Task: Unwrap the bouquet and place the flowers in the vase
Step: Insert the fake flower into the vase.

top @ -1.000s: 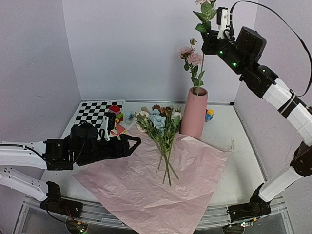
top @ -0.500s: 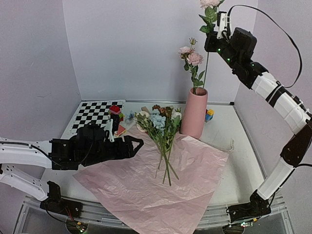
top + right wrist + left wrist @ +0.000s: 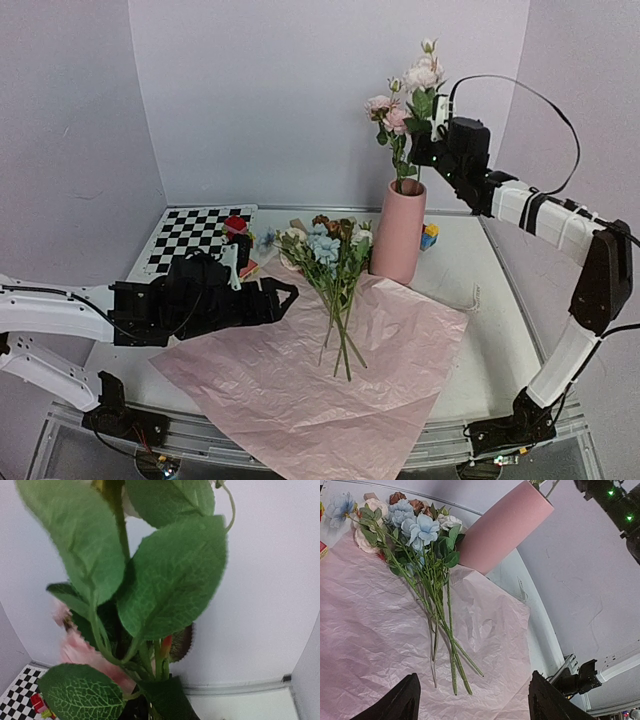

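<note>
The pink vase (image 3: 398,235) stands upright at the back of the table with pink flowers (image 3: 392,112) in it. My right gripper (image 3: 425,148) is just above its mouth at the stem of a pale pink flower (image 3: 422,75). Green leaves (image 3: 170,580) fill the right wrist view and hide its fingers. More flowers (image 3: 335,270) lie loose on the spread pink paper (image 3: 300,380), blooms toward the vase (image 3: 505,530). My left gripper (image 3: 283,297) hovers open at the paper's left side, with only paper (image 3: 370,630) and the stem ends (image 3: 455,675) below it.
A checkerboard (image 3: 195,232) lies at the back left, with toy blocks (image 3: 238,240) beside it. More blocks (image 3: 429,235) sit right of the vase. A thin cream ribbon (image 3: 470,300) lies at the paper's right edge. Walls close in on three sides.
My right arm has come down with the pale pink flower, bringing its stem into the vase. My left gripper has edged slightly right over the paper.
</note>
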